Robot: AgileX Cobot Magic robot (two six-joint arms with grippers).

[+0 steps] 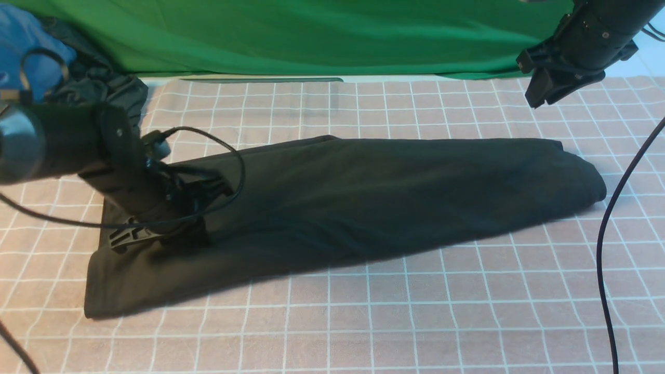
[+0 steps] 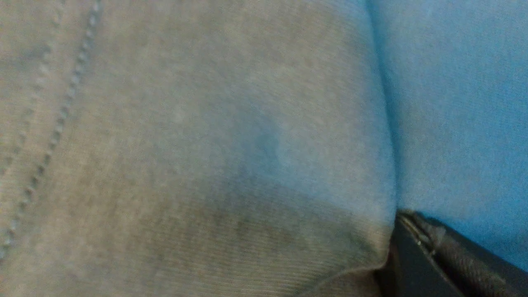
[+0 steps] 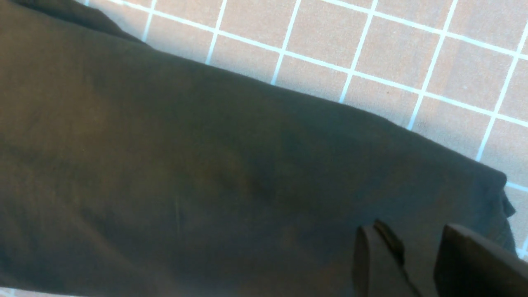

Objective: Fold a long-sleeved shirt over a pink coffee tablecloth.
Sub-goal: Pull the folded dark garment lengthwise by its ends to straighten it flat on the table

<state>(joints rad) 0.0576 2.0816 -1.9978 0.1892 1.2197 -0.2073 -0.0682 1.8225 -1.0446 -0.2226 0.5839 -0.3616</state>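
Note:
The long-sleeved shirt (image 1: 363,202) lies as a long black band across the pink coffee tablecloth (image 1: 415,311), broad at the near left and narrow at the right. My left gripper (image 1: 156,235) is down on its left part. In the left wrist view, close-up cloth (image 2: 185,144) fills the frame and creases in at the shut gripper (image 2: 402,216). High over the back right corner my right gripper (image 1: 537,96) hangs clear of the shirt. In the right wrist view that gripper (image 3: 412,231) is open with nothing between its fingers, above the shirt (image 3: 206,165).
A bright green backdrop (image 1: 311,36) hangs along the far edge. A smaller dark garment bunched with blue cloth (image 1: 93,78) sits at the back left. A black cable (image 1: 608,234) hangs down at the right, and another cable (image 1: 236,161) loops from the left arm.

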